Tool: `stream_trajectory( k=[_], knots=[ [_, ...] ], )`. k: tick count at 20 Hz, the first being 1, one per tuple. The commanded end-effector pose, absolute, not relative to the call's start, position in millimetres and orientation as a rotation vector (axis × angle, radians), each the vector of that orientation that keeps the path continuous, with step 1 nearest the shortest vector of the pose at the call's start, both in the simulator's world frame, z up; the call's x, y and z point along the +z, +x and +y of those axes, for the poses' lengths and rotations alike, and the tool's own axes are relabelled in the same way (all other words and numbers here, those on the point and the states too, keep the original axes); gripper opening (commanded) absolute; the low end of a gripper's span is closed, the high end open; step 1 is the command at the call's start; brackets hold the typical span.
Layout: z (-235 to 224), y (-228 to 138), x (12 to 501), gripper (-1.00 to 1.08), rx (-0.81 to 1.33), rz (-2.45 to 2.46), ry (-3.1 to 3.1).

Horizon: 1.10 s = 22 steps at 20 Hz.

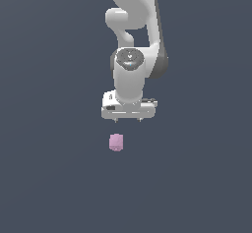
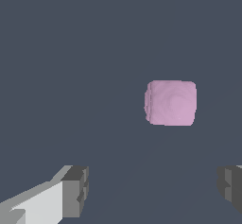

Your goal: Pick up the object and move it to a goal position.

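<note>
The object, a small pale pink block (image 1: 116, 142), lies on the dark grey surface. In the exterior view it sits below the white gripper (image 1: 128, 120) and a little toward that view's left. The gripper hangs above it, apart from it, with its short fingertips pointing down. In the wrist view the block (image 2: 171, 102) shows ahead of the gripper (image 2: 153, 190), not between the fingers. The two grey fingertips (image 2: 75, 190) stand far apart, so the gripper is open and empty.
The white arm (image 1: 135, 30) rises behind the gripper to the top of the exterior view. A plain dark grey surface (image 1: 49, 178) fills the rest of both views. No other objects show.
</note>
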State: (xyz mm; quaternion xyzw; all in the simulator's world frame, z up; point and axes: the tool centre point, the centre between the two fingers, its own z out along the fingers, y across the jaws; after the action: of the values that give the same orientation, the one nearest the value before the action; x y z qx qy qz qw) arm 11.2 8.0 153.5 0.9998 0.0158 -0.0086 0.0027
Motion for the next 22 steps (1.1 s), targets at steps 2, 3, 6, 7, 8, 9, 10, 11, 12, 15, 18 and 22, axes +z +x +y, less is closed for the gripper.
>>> stream_trajectory(
  k=[2, 3, 6, 7, 8, 9, 10, 11, 12, 15, 18, 22],
  knots=[
    [-5, 25, 138, 1.0, -0.021, 0.032, 3.139],
    [-9, 29, 133, 1.0, -0.018, 0.026, 3.139],
    [-22, 40, 118, 1.0, -0.012, 0.012, 3.141],
    [-25, 43, 114, 1.0, -0.01, 0.007, 3.141],
    [-28, 46, 110, 1.0, -0.008, 0.004, 3.141],
    [-31, 48, 106, 1.0, -0.007, 0.0, 3.141],
    [-34, 50, 103, 1.0, -0.005, -0.003, 3.142],
    [-36, 52, 100, 1.0, -0.004, -0.005, 3.142],
    [-38, 54, 97, 1.0, -0.003, -0.007, 3.142],
    [-43, 57, 92, 1.0, -0.001, -0.012, 3.142],
    [-44, 58, 90, 1.0, 0.0, -0.013, 3.142],
    [-44, 57, 87, 1.0, -0.002, -0.014, 3.141]
  ],
)
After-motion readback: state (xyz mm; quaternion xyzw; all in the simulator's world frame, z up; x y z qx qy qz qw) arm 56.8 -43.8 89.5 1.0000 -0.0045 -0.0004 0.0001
